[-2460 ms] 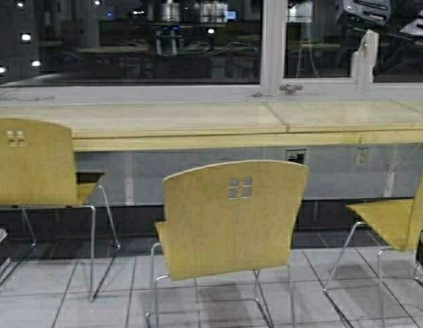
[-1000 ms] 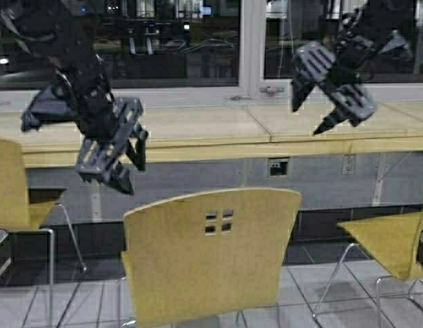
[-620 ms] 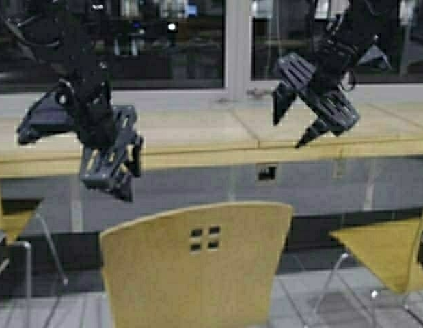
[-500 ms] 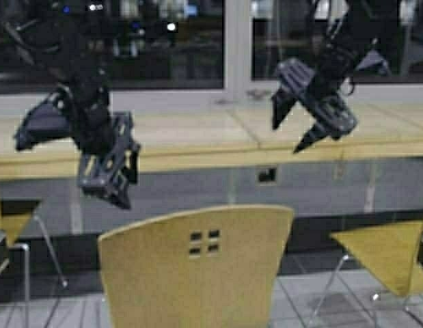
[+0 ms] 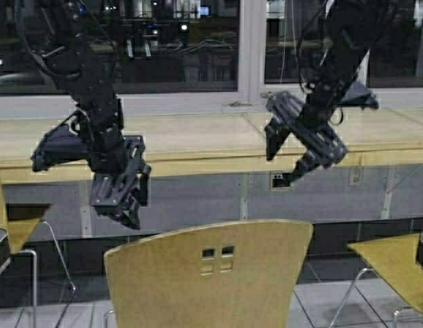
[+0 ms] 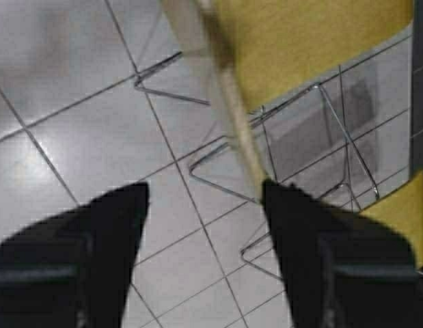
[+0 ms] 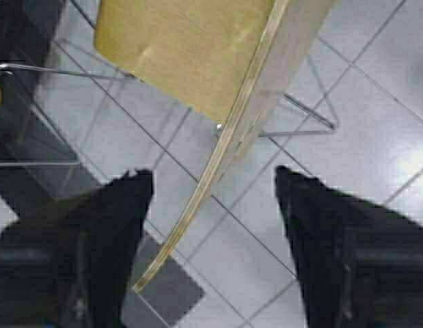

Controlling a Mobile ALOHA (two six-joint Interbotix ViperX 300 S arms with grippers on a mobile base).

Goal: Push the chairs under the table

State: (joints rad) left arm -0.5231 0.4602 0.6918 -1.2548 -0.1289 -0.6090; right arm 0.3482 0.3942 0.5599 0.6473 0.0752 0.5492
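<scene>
The middle chair (image 5: 211, 273) stands right in front of me, its backrest with four small cutouts facing me. Past it runs the long table (image 5: 197, 137) under the window. My left gripper (image 5: 129, 212) hangs open just above the backrest's left end, and my right gripper (image 5: 283, 166) hangs open above its right end. In the left wrist view the backrest's top edge (image 6: 232, 109) runs close by one finger of the open left gripper (image 6: 204, 188). In the right wrist view the same edge (image 7: 225, 157) passes between the fingers of the open right gripper (image 7: 212, 176), untouched.
A second chair (image 5: 6, 225) shows at the left border and a third chair (image 5: 396, 266) at the right border. Wall sockets (image 5: 279, 180) sit under the table. A dark window (image 5: 163, 48) backs the table. Grey floor tiles (image 6: 95, 137) lie below.
The robot has moved closer: the middle chair sits lower and larger in view. Both arms came into view and lowered, open, toward the backrest's top edge.
</scene>
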